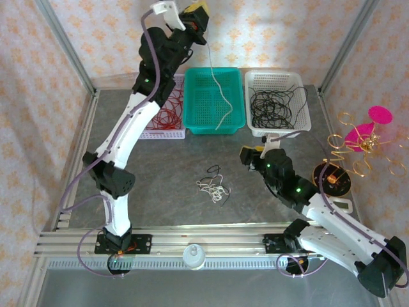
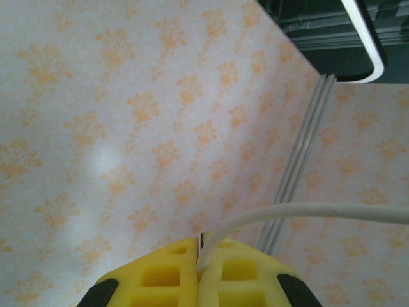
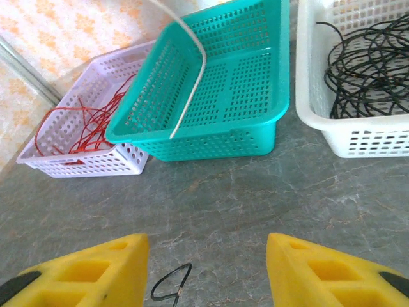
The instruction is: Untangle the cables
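Grey tabletop (image 1: 166, 166) from above: cables (image 1: 214, 185) clumped at centre, left gripper (image 1: 195, 16) at top dangling a white cable (image 1: 231, 107) into the teal basket (image 1: 214, 130). Left wrist — fingers (image 2: 160, 275) pinched on it. Right wrist — right gripper (image 3: 208, 256) spread, empty, black loop (image 3: 171, 288) below.

**One fixed overview, two wrist cameras pointing different ways.**

The top external camera looks down from above and behind the arm bases (image 1: 121, 243) over the whole table (image 1: 172, 153), with the baskets at its 12 o'clock. The left wrist camera rides high, tilted up at the patterned wall (image 2: 128, 128), close over the left gripper (image 2: 201, 259) pinching the white cable (image 2: 319, 210). The right wrist camera sits low and near the table, facing 12 o'clock between the parted fingers of the right gripper (image 3: 206, 246). It has the teal basket (image 3: 217, 144) ahead, the lilac basket (image 3: 96, 163) at 10 o'clock and the white basket (image 3: 370, 141) at 2 o'clock. It shares those baskets and the hanging cable with the overview.
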{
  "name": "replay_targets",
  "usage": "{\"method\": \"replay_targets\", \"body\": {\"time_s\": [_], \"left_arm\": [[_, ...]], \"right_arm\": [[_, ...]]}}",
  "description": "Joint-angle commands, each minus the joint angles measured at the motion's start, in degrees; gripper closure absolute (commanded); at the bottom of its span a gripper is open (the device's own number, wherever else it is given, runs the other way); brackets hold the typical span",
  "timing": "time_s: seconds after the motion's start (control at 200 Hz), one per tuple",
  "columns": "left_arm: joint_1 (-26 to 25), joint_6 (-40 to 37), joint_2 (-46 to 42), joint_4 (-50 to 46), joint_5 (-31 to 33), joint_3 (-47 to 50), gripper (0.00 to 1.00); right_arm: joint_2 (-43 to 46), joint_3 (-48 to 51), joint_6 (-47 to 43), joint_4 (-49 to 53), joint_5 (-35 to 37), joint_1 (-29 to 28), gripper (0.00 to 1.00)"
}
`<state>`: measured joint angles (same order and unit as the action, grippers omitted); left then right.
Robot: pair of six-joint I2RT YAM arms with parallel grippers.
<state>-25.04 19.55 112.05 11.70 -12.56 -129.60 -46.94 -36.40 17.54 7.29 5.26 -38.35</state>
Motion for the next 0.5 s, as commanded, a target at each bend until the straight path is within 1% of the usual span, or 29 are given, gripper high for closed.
{"method": "replay_targets", "body": {"time_s": [0.0,0.12,0.23,0.385,0.496], "left_arm": [[1.11,0.04,4.75,6.41,0.17,2.68,1.00],[1.57,2.08,8.50,6.91,0.16,1.97,1.00],[1.65,3.32,10.17,7.36,-0.81,2.49,1.00],[1.62,3.07,10.28,6.84,-0.47,6.32,1.00],[1.57,2.71,9.68,6.39,0.68,11.09,1.00]], "right_arm": [[0.15,-2.88,2.90,6.90,1.75,0.29,0.49],[2.03,-2.23,3.51,8.03,1.69,0.29,0.49],[3.76,-1.57,4.34,8.96,2.94,0.28,0.49],[4.40,-0.89,5.27,9.03,3.10,0.29,0.48],[3.43,-0.85,5.36,8.56,3.05,0.38,0.48]]}}
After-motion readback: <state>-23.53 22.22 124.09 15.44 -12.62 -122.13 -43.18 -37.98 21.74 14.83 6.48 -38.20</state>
